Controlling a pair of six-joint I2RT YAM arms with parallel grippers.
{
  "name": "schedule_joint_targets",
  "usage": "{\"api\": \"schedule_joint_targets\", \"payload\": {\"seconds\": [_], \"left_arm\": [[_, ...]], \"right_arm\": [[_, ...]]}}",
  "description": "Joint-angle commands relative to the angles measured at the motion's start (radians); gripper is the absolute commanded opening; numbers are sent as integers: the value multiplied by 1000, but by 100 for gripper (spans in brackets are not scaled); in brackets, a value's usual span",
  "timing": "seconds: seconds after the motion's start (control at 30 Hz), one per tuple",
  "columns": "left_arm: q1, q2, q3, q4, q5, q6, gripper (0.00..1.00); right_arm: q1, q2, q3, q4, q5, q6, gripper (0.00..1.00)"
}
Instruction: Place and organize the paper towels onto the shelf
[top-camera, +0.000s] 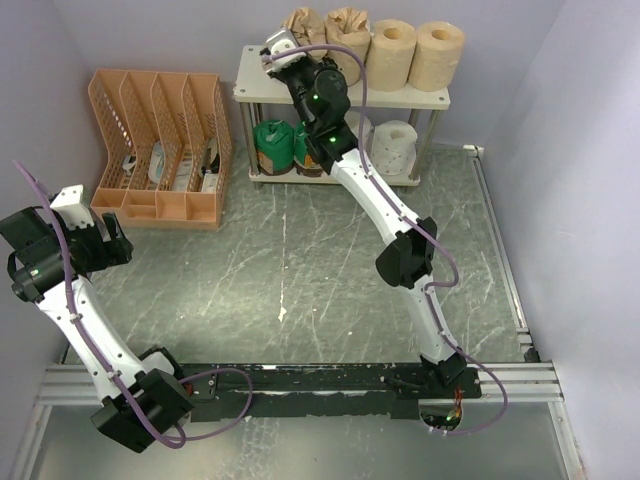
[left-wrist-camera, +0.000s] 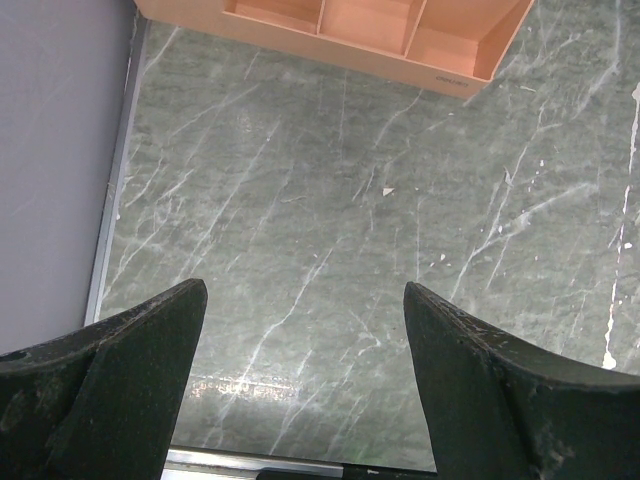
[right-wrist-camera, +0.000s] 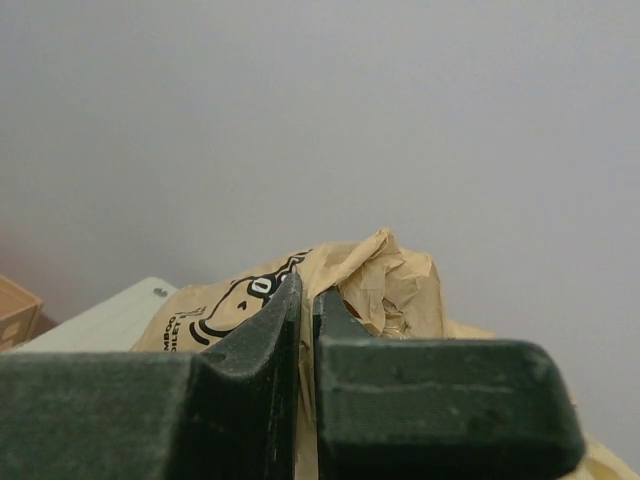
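1. Top external: paper towels (top-camera: 400, 55) fill the shelf (top-camera: 425, 98), four on top. The right arm (top-camera: 370, 195) hides part of the lower tier. An orange organizer (top-camera: 160, 150) stands left of it on the tabletop (top-camera: 300, 260).
2. Right fingers (right-wrist-camera: 250, 400) are nearly together at the upper tier's left end, against the printed roll (right-wrist-camera: 230, 305); cannot tell if the wrapper is pinched.
3. Left fingers (left-wrist-camera: 110, 380) are wide apart, holding nothing.
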Motion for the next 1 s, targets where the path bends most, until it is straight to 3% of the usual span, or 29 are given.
{"api": "schedule_joint_targets", "payload": {"seconds": [0.0,0.07,0.1,0.13,0.2,0.23,0.27,0.53,0.6,0.67,0.77,0.87,0.97], "left_arm": [[9,-3,-6,24,-14,-11,91],[9,-2,-7,24,-13,-10,91],[9,-2,-6,24,-13,-10,91],[9,-1,-6,24,-12,-10,91],[10,0,-7,24,-11,-9,92],[9,1,-6,24,-10,-9,92],[10,2,-6,24,-10,-8,92],[10,-6,-6,26,-16,-12,92],[10,-6,-7,27,-20,-13,91],[10,-8,-8,27,-28,-16,91],[9,-14,-9,32,-36,-20,92],[10,-16,-9,31,-35,-20,92],[10,-13,-8,30,-33,-17,92]], "right_arm": [[-4,23,0,56,-13,-4,0],[-4,23,-8,64,0,-21,0],[-4,21,-16,72,6,-22,12],[-6,17,-22,78,11,-23,29],[-9,8,-29,85,16,-24,76],[-9,1,-30,86,17,-23,95],[-9,-7,-32,91,18,-20,99],[19,-93,-11,116,29,74,100],[52,-158,-62,94,102,115,100],[85,-300,-248,75,218,188,100],[125,-511,-653,51,382,411,100],[209,-603,-937,-8,672,611,100],[318,-650,-1134,-37,856,683,100]]}}
